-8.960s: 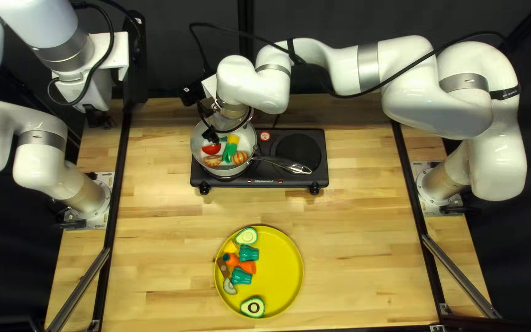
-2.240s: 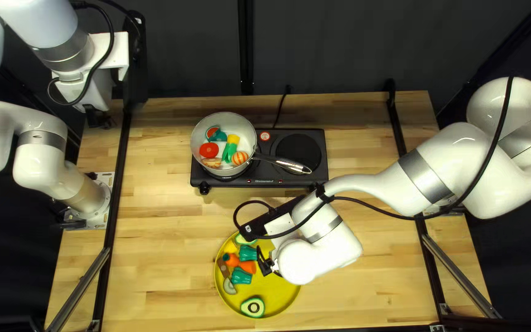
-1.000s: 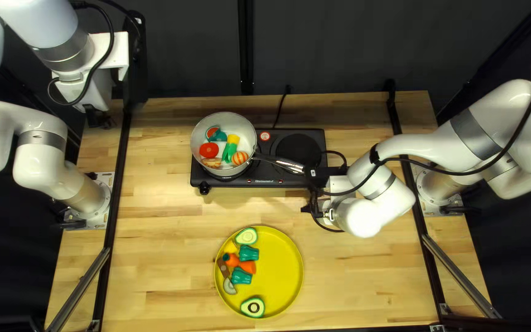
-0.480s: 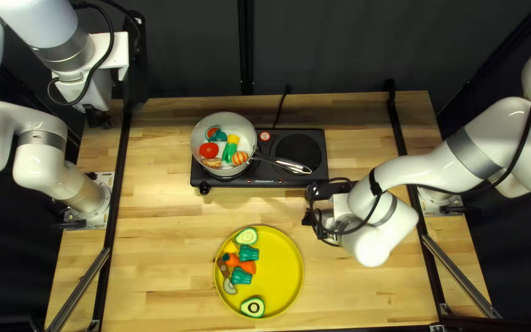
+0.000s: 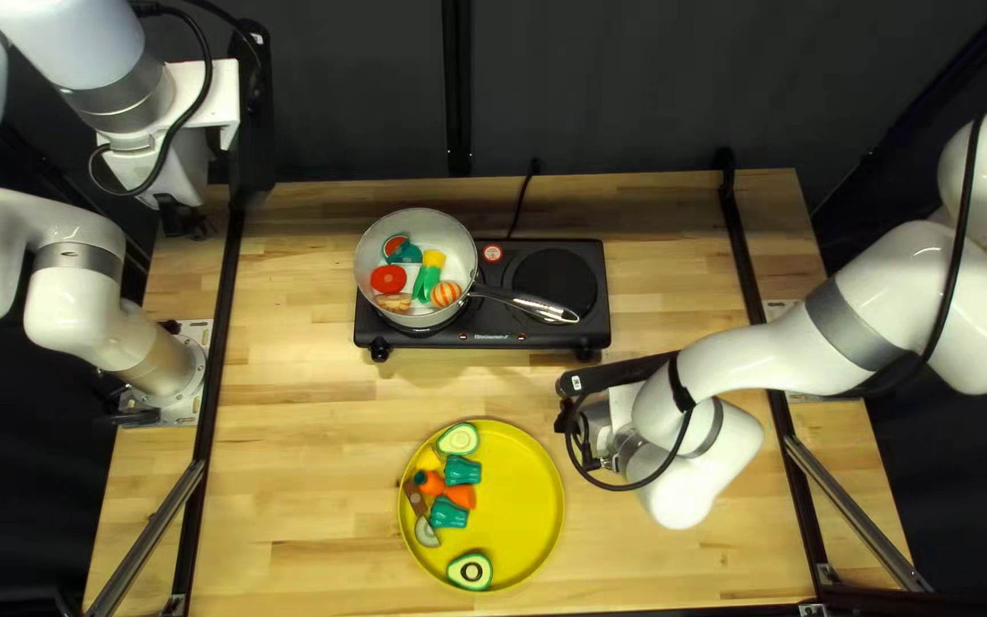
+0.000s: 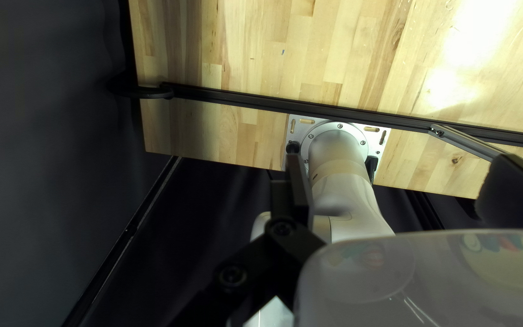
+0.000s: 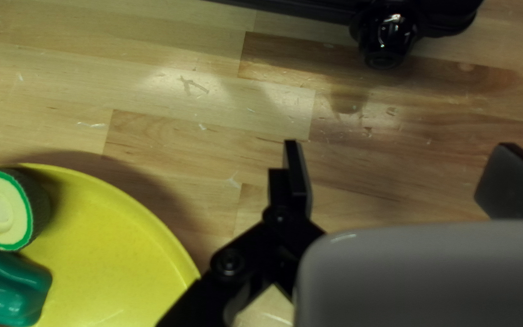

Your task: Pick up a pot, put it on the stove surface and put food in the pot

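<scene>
Left gripper (image 6: 398, 154), right gripper (image 7: 398, 145) hung spread | pot (image 5: 439, 230) stood loaded | retreat likely wanted lifting toward three o'clock, clear of handle (image 5: 537, 305).

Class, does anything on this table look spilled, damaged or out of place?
Nothing stands out. The round, pale metal pot sits upright on the flat black stove; colourful toy food lies inside. The round yellow plate lies flat, holding more toy food.
</scene>
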Controlling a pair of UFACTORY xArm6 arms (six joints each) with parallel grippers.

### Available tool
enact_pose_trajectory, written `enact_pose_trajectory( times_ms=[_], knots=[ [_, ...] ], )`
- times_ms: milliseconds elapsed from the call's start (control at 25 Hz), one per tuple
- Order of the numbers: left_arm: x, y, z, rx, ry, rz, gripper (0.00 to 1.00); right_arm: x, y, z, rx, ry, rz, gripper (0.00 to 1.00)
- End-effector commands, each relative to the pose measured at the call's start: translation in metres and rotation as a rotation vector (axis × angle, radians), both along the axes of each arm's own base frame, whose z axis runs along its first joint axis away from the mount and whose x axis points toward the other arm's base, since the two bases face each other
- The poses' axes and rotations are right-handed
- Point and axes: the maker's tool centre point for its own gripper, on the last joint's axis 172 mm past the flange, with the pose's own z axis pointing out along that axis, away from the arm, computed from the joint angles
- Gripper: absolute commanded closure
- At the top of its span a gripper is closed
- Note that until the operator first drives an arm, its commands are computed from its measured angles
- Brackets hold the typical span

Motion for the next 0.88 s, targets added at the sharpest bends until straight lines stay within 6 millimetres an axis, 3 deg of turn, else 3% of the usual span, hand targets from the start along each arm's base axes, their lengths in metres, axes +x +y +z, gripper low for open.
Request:
enact_pose_trajectory(
  times_ms=[40,360,560,880],
  knots=[
    [0.0,0.0,0.0,0.0,0.0,0.0,0.0,0.004,0.003,-0.001,-0.001,0.023,-0.036,0.0],
    [0.0,0.0,0.0,0.0,0.0,0.0,0.0,0.015,0.017,0.011,-0.05,0.022,-0.046,0.0],
    [0.0,0.0,0.0,0.0,0.0,0.0,0.0,0.016,-0.015,0.016,-0.066,0.036,-0.046,0.0],
    [0.0,0.0,0.0,0.0,0.0,0.0,0.0,0.004,-0.062,0.009,-0.038,0.062,-0.066,0.0]
  ],
)
